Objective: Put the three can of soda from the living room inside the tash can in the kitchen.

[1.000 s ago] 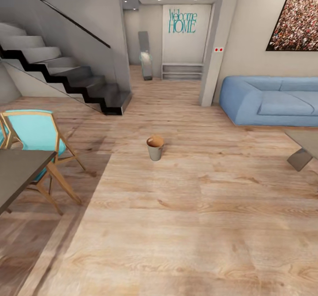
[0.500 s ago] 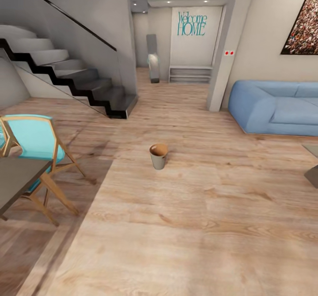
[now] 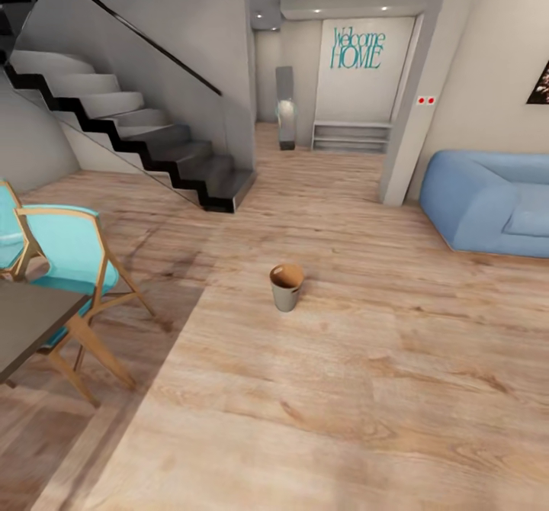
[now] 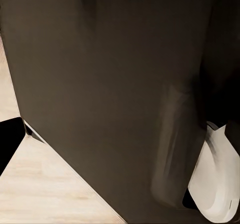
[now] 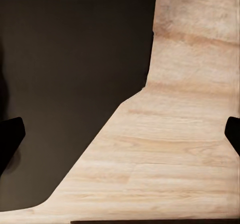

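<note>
One legible text: "Welcome HOME" in teal lettering (image 3: 357, 48), two lines, on the white hallway wall (image 3: 343, 91) beyond the stairs (image 3: 145, 141).

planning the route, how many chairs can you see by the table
2. One turquoise chair with a wooden frame stands at the dark table's far corner; a second chair is cut off by the head view's left edge. More may be hidden beyond that edge.
</note>
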